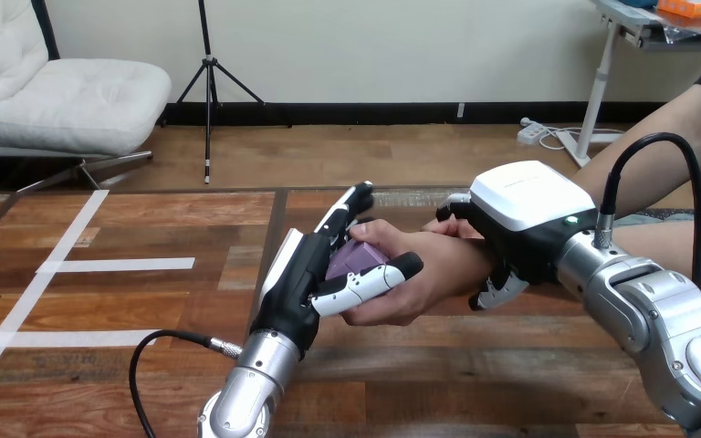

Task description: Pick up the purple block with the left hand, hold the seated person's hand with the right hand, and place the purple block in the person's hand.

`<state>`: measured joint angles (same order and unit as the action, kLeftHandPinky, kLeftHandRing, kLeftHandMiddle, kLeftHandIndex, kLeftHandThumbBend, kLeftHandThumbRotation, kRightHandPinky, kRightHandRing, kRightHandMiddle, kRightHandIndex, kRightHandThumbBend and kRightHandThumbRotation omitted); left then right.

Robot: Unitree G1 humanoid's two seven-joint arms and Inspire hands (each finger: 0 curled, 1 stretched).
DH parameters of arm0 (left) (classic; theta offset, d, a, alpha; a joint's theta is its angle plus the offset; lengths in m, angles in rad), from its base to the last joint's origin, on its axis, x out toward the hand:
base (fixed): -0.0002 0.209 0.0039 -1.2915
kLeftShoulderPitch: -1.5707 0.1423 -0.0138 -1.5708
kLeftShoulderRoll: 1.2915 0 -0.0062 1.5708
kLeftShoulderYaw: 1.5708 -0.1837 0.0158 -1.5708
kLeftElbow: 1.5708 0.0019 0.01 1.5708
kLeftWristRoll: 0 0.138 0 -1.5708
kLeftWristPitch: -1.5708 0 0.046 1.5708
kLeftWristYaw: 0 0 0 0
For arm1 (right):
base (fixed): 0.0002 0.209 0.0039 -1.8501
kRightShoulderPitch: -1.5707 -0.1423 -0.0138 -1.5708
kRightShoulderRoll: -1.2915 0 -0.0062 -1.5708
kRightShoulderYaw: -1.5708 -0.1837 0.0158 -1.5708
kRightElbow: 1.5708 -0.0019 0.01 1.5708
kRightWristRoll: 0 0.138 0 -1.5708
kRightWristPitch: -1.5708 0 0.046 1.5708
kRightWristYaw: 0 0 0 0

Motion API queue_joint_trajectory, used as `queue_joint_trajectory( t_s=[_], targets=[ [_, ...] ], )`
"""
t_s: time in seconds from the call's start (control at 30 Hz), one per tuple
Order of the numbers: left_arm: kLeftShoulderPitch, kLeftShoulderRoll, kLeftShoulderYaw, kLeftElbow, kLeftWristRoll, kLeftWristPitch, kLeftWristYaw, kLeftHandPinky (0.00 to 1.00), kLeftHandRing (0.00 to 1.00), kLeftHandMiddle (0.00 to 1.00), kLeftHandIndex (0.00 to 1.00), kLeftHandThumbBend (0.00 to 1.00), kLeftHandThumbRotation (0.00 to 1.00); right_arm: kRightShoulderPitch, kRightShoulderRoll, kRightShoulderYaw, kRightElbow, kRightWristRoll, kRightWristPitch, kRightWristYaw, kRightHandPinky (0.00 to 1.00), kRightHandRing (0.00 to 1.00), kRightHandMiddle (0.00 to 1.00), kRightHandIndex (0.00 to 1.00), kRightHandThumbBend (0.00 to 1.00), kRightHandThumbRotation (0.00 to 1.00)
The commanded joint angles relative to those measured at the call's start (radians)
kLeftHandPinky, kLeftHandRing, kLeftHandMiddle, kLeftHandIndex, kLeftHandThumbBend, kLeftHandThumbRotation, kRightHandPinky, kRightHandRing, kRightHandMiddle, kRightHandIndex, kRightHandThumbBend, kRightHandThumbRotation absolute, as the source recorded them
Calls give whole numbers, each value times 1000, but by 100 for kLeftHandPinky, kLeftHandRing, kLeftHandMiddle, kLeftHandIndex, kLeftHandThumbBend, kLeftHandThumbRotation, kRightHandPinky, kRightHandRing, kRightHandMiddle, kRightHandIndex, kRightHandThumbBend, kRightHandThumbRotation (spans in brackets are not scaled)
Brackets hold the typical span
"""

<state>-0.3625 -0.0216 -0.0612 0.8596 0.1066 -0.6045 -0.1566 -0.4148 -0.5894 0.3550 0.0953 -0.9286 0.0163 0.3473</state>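
Above the middle of the brown wooden table (475, 383), the small purple block (354, 261) sits against the open palm of the robot's left hand (299, 274), held in the person's hand (438, 269), whose fingers cup around it. At the person's wrist, the robot's right hand (522, 224) grips from above, its fingers over the far side and its thumb down on the near side.

The head view is looking forward and down from the robot's head across the wooden table (146, 301), whose far edge is crossing the view's upper part. The left arm (251, 374) is showing at the bottom edge, the right arm (657, 315) at the lower right corner. The left hand (297, 274) and right hand (520, 205) are sitting mid-table, close to the lens.
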Motion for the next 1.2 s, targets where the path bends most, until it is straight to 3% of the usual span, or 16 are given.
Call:
queue_joint_trajectory(
  t_s=[0.0, 0.8, 1.17],
  targets=[
    [-76, -7, -25, -16, 9, -6, -16, 90, 97, 99, 99, 100, 50, -54, -12, -17, 12, -14, 11, -27, 79, 84, 86, 85, 76, 0],
    [-77, -5, -17, -11, -4, -29, -35, 96, 100, 100, 100, 100, 53, -26, -27, -29, -29, -18, 14, -28, 87, 89, 89, 88, 82, 3],
    [-63, -13, 5, -4, -61, -72, -68, 95, 100, 100, 100, 100, 52, 67, -31, -96, -146, 48, 22, -31, 88, 90, 90, 88, 82, 10]
  ],
)
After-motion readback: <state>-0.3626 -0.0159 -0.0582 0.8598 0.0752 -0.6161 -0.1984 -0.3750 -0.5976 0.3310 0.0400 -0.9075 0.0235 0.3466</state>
